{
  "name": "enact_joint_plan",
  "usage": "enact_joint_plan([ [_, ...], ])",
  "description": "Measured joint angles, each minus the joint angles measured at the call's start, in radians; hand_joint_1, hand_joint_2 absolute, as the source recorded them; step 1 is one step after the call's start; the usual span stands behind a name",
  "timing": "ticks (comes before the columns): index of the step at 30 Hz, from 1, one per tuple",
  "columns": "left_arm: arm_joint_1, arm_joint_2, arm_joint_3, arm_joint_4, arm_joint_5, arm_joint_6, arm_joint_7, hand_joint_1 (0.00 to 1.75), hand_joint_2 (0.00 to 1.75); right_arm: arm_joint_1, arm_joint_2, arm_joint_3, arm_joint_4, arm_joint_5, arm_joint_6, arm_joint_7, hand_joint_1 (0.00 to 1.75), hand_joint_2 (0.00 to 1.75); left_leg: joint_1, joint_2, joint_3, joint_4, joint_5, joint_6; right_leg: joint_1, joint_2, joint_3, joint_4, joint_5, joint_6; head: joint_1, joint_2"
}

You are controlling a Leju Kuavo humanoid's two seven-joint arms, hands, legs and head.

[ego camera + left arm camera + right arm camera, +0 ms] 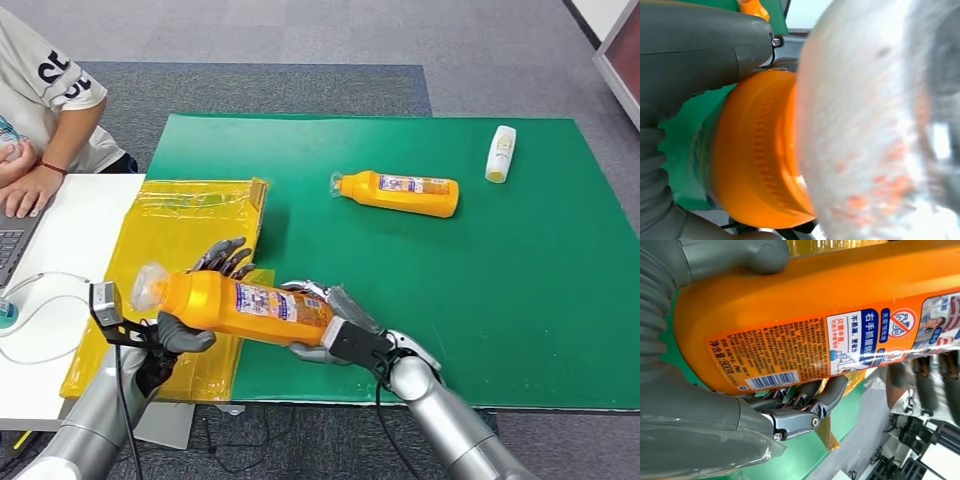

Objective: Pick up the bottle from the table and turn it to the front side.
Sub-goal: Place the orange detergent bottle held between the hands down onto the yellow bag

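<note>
Left hand (696, 55) grips orange bottle (757, 150), cap (859, 135) blurred.

Held bottle (241, 308): glossy orange plastic, printed label, clear plastic cap. Mat (468, 300): matt green. Yellow bag (181, 230): shiny crinkled plastic film. Both arms: smooth silver metal. Right hand (332, 325): matt grey plastic. Floor: rough grey carpet.

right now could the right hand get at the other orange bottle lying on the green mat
Probably not yet: the right hand grips the base of the held orange bottle, shared with the left hand. The mat towards the second bottle looks bare, so the path seems free.
</note>
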Motion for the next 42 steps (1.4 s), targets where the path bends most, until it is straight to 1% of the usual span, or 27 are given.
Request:
enact_joint_plan([
  [5, -0.006, 0.000, 0.000, -0.010, 0.001, 0.000, 0.000, 0.00, 1.75, -0.008, 0.003, 0.010, 0.031, 0.002, 0.000, 0.003, 1.75, 1.75, 0.000, 0.000, 0.000, 0.000, 0.000, 0.000, 0.000, 0.000, 0.000, 0.000, 0.000, 0.000, 0.000, 0.000],
  [6, -0.007, 0.000, 0.000, -0.011, 0.001, 0.000, 0.000, 0.09, 1.75, -0.009, 0.004, 0.012, 0.036, 0.003, -0.001, 0.005, 1.75, 1.75, 0.000, 0.000, 0.000, 0.000, 0.000, 0.000, 0.000, 0.000, 0.000, 0.000, 0.000, 0.000, 0.000, 0.000],
  [9, -0.008, 0.000, 0.000, -0.011, 0.001, -0.002, 0.000, 1.40, 1.75, -0.016, 0.008, 0.019, 0.052, 0.011, -0.010, 0.012, 1.75, 1.75, 0.000, 0.000, 0.000, 0.000, 0.000, 0.000, 0.000, 0.000, 0.000, 0.000, 0.000, 0.000, 0.000, 0.000],
  [10, -0.008, 0.000, 0.000, -0.012, 0.001, -0.002, 0.000, 1.75, 1.75, -0.019, 0.009, 0.020, 0.056, 0.016, -0.017, 0.015, 1.75, 1.75, 0.000, 0.000, 0.000, 0.000, 0.000, 0.000, 0.000, 0.000, 0.000, 0.000, 0.000, 0.000, 0.000, 0.000],
  [15, -0.008, 0.001, 0.000, -0.014, 0.001, -0.004, 0.000, 1.75, 1.75, -0.027, 0.015, 0.027, 0.074, 0.041, -0.059, 0.028, 1.75, 1.75, 0.000, 0.000, 0.000, 0.000, 0.000, 0.000, 0.000, 0.000, 0.000, 0.000, 0.000, 0.000, 0.000, 0.000],
  [27, -0.008, 0.001, 0.001, -0.014, 0.002, -0.006, 0.000, 1.75, 1.75, -0.027, 0.022, 0.040, 0.092, 0.049, -0.069, 0.029, 1.75, 1.75, 0.000, 0.000, 0.000, 0.000, 0.000, 0.000, 0.000, 0.000, 0.000, 0.000, 0.000, 0.000, 0.000, 0.000],
  [32, -0.008, 0.001, 0.002, -0.014, 0.012, -0.016, 0.000, 1.75, 1.75, -0.015, 0.027, 0.043, 0.080, 0.091, -0.146, 0.029, 1.75, 1.75, 0.000, 0.000, 0.000, 0.000, 0.000, 0.000, 0.000, 0.000, 0.000, 0.000, 0.000, 0.000, 0.000, 0.000],
  [37, -0.009, 0.001, 0.006, -0.014, 0.018, -0.021, 0.000, 1.75, 1.75, 0.019, 0.028, 0.039, 0.021, 0.158, -0.230, 0.043, 1.75, 1.75, 0.000, 0.000, 0.000, 0.000, 0.000, 0.000, 0.000, 0.000, 0.000, 0.000, 0.000, 0.000, 0.000, 0.000],
  [38, -0.009, 0.001, 0.007, -0.014, 0.019, -0.021, 0.000, 1.70, 1.75, 0.027, 0.028, 0.036, 0.006, 0.173, -0.248, 0.044, 1.75, 1.75, 0.000, 0.000, 0.000, 0.000, 0.000, 0.000, 0.000, 0.000, 0.000, 0.000, 0.000, 0.000, 0.000, 0.000],
  [39, -0.010, 0.001, 0.007, -0.014, 0.020, -0.021, 0.000, 1.46, 1.75, 0.036, 0.028, 0.033, -0.009, 0.186, -0.263, 0.045, 1.75, 1.75, 0.000, 0.000, 0.000, 0.000, 0.000, 0.000, 0.000, 0.000, 0.000, 0.000, 0.000, 0.000, 0.000, 0.000],
  [41, -0.011, 0.001, 0.007, -0.014, 0.021, -0.020, 0.000, 0.61, 1.75, 0.054, 0.028, 0.022, -0.039, 0.205, -0.283, 0.048, 1.75, 1.75, 0.000, 0.000, 0.000, 0.000, 0.000, 0.000, 0.000, 0.000, 0.000, 0.000, 0.000, 0.000, 0.000, 0.000],
  [42, -0.012, 0.001, 0.008, -0.014, 0.022, -0.019, 0.000, 0.22, 1.75, 0.062, 0.028, 0.016, -0.053, 0.213, -0.288, 0.050, 1.75, 1.75, 0.000, 0.000, 0.000, 0.000, 0.000, 0.000, 0.000, 0.000, 0.000, 0.000, 0.000, 0.000, 0.000, 0.000],
])
